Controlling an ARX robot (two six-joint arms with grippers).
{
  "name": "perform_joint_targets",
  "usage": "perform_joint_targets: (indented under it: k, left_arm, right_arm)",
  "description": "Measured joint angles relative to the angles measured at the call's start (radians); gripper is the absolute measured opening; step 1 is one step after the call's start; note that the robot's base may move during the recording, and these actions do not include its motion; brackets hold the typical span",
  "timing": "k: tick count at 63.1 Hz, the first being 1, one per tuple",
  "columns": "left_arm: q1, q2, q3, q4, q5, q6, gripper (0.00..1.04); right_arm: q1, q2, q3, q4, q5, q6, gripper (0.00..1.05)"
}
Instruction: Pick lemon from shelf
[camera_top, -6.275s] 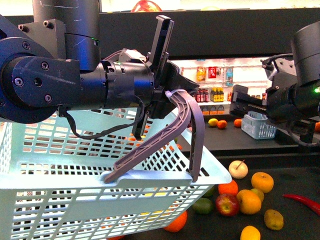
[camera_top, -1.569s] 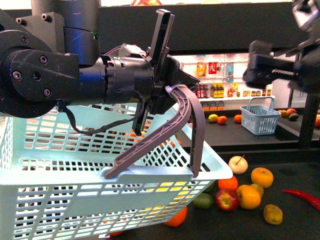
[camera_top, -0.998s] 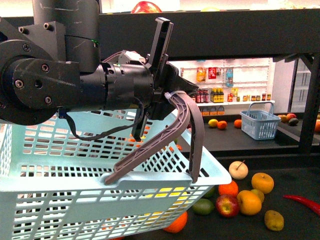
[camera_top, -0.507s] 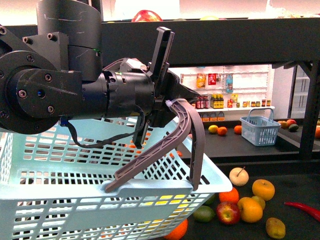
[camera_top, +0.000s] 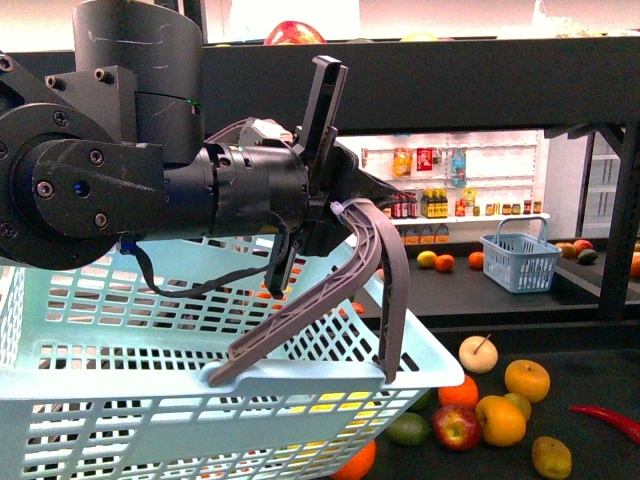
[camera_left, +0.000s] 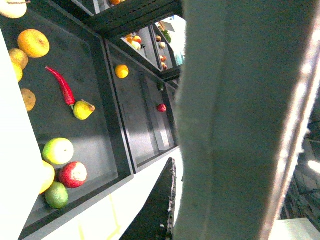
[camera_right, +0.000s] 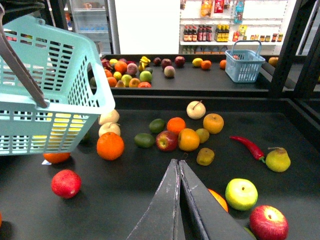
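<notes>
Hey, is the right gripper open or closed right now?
Shut. The right wrist view shows the right gripper with both fingers pressed together, nothing between them.
</notes>
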Motion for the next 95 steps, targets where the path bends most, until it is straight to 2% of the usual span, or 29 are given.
perform_joint_targets:
  k: [30, 67, 74, 79, 83, 95]
  left_arm:
    - [0.000, 0.000, 0.000, 0.000, 0.000, 0.000, 0.06]
    - [0.000, 0.000, 0.000, 0.000, 0.000, 0.000, 0.06]
    - [0.000, 0.000, 0.000, 0.000, -0.001, 0.000, 0.06]
    - [-0.005, 0.000, 0.018, -0.078, -0.109, 0.020, 0.06]
    - [-0.004, 0.002, 0.020, -0.082, -0.171, 0.003, 0.06]
    - [0.045, 0.013, 0.027, 0.036, -0.308, -0.071, 0.06]
  right_arm:
    - [-0.002, -0.041, -0.033, 0.005, -0.002, 0.000, 0.03]
    - [-0.002, -0.042, -0.033, 0.005, -0.002, -0.001, 0.97]
    - [-0.002, -0.042, -0.033, 0.005, -0.002, -0.001, 0.97]
    - [-0.002, -0.042, -0.033, 0.005, -0.002, -0.001, 0.97]
    - [-0.002, -0.042, -0.033, 0.005, -0.003, -0.001, 0.97]
    - [-0.002, -0.042, -0.033, 0.005, -0.002, -0.001, 0.97]
